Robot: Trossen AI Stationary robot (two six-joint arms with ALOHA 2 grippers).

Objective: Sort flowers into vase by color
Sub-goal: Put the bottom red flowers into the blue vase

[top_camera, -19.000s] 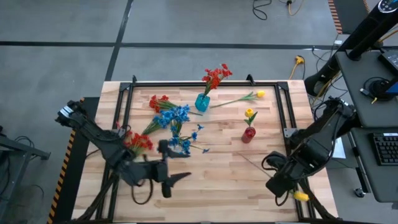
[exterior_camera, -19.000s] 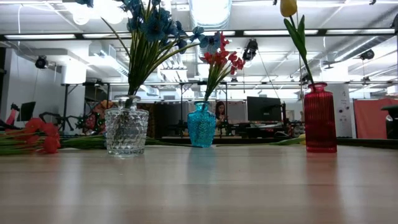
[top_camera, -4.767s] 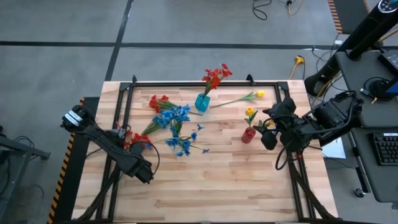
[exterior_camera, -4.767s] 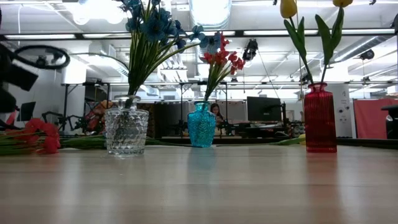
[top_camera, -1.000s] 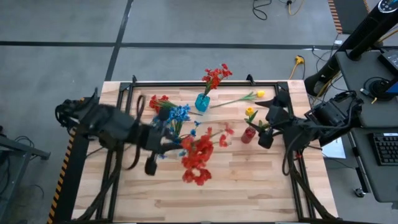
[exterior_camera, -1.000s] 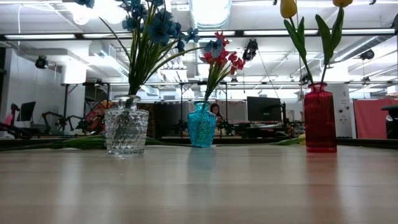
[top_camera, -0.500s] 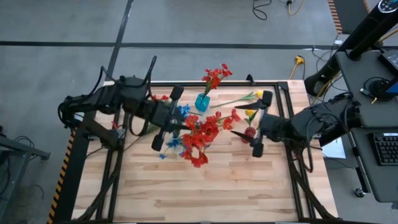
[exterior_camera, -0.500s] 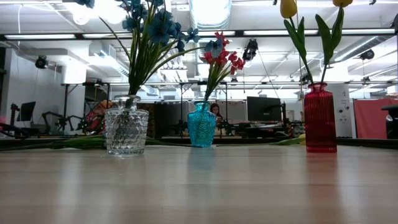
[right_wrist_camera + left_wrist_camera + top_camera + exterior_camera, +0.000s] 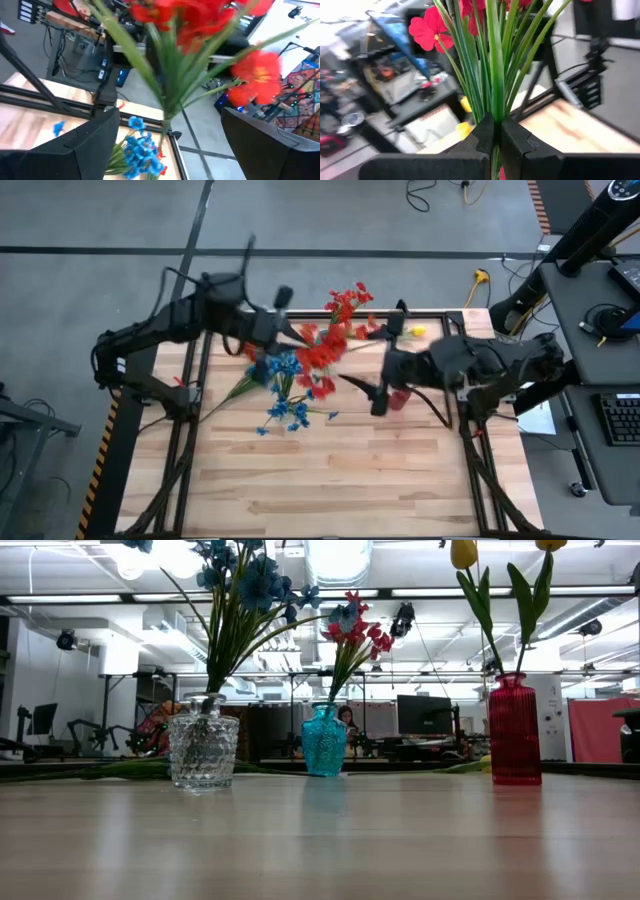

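The wooden table (image 9: 330, 470) takes up most of the overhead shot, with both dark arms reaching in over its far half. The left gripper (image 9: 283, 330) is clamped tight on a bunch of red flowers (image 9: 322, 348), held up in the air over the table near the teal vase (image 9: 324, 741); in its wrist view the green stalks run up out of the pinched fingers (image 9: 482, 135). The right gripper (image 9: 377, 392) sits just beside that bunch with its fingers spread wide, nothing in them, and its own camera shows the red bunch hanging between the two dark fingers (image 9: 90, 142).

A loose pile of blue flowers (image 9: 283, 370) shows in the middle of the table from above, over the clear glass vase (image 9: 203, 749), which holds blue stems in the low view. The teal vase already has a few red flowers (image 9: 358, 632) standing in it. The red vase (image 9: 514, 730) holds two yellow tulips (image 9: 463, 552). One more yellow flower (image 9: 417, 331) lies flat near the table's far edge.
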